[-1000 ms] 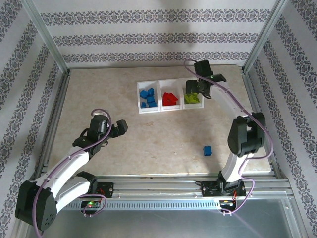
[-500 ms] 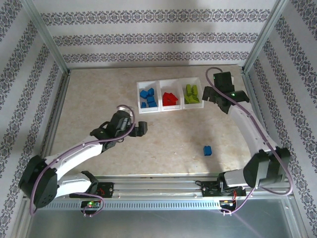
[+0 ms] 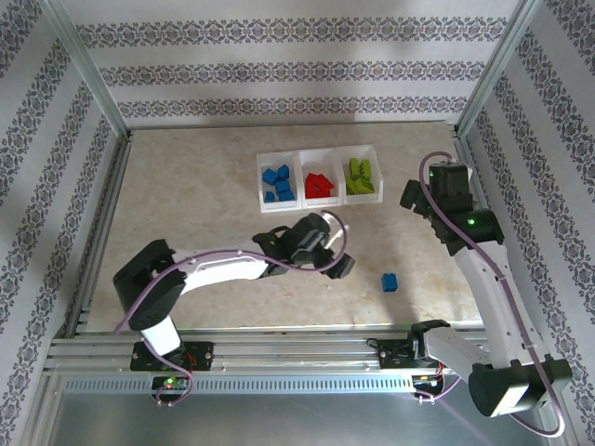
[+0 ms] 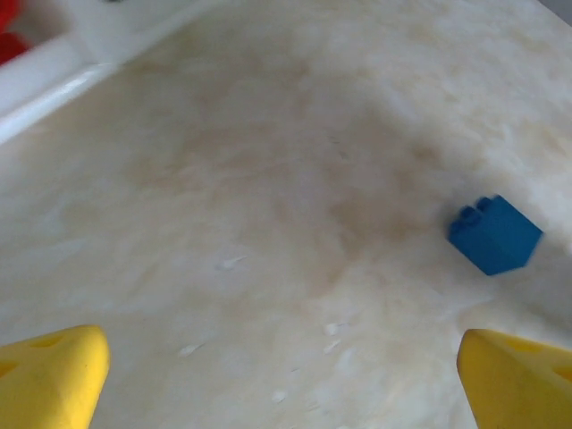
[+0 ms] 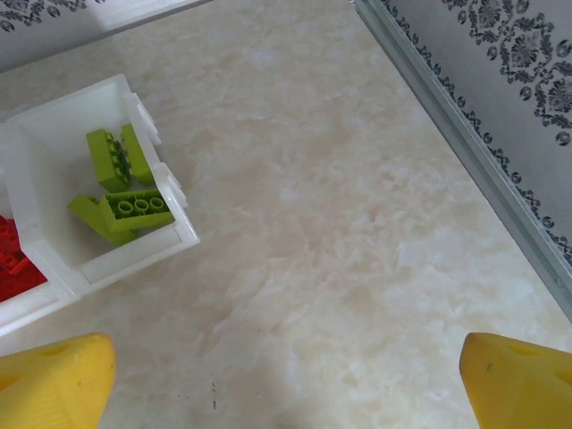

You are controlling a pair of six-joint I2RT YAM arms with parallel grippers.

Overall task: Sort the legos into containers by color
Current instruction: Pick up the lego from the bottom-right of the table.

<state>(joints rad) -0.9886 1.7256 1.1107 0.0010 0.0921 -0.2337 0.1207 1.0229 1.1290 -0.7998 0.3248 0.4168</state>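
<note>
The white containers (image 3: pixel 299 206) stand as a row of three at the table's back middle. Blue legos (image 3: pixel 278 183) fill the left one, red legos (image 3: pixel 319 185) the middle, lime green legos (image 3: pixel 361 177) the right. One loose blue lego (image 3: pixel 390 282) lies on the table at the near right, also in the left wrist view as a blue lego (image 4: pixel 494 234). My left gripper (image 3: pixel 337 265) hangs open and empty just left of it. My right gripper (image 3: pixel 416 203) is open and empty to the right of the green compartment (image 5: pixel 134 259), whose green legos (image 5: pixel 134 207) show to its left.
Metal frame rails (image 3: pixel 483 186) and patterned walls (image 3: pixel 297 70) border the table on three sides; the right rail (image 5: pixel 465 152) runs close to my right gripper. Marbled tabletop (image 3: pixel 186 186) stretches left of the containers.
My left arm has swept right across the table to a spot beside the loose blue lego. My right arm has pulled back from over the green compartment, to the right and nearer.
</note>
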